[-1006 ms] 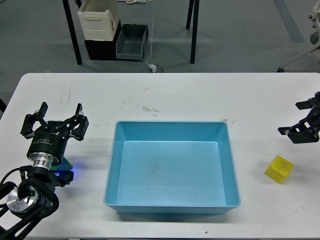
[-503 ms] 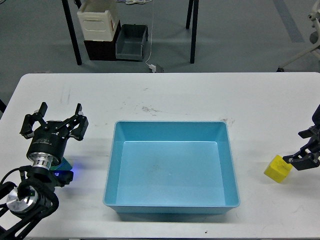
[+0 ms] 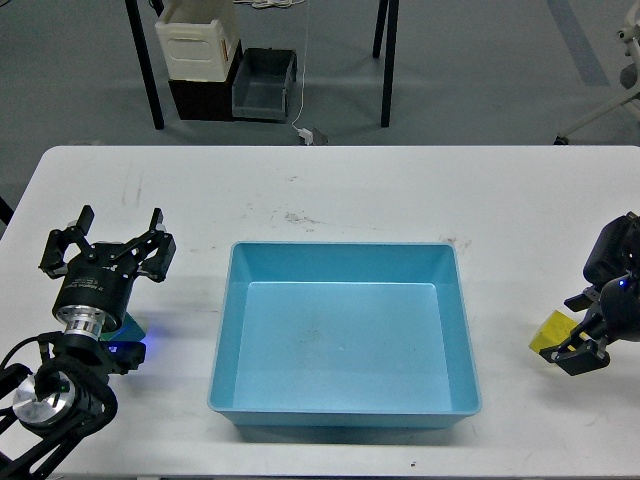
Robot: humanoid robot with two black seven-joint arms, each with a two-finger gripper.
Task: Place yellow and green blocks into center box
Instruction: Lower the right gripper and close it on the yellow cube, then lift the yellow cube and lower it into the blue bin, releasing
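Note:
The yellow block (image 3: 549, 334) lies on the white table (image 3: 350, 190), right of the blue center box (image 3: 222, 330). My right gripper (image 3: 576, 331) is low at the block's right side and covers part of it. Its fingers look spread, one beyond the block and one on its near side. The green block (image 3: 133, 326) shows only as a small corner on the table, mostly hidden under my left arm. My left gripper (image 3: 108, 243) is open and empty, left of the box. The box holds nothing.
The table's front edge runs just below the box. On the floor beyond the far edge are black table legs (image 3: 148, 70), a cream bin (image 3: 198, 40) and a grey crate (image 3: 264, 85).
My right gripper has come down and toward me, from beyond the yellow block to its right side, and now covers part of it. The left arm has not moved.

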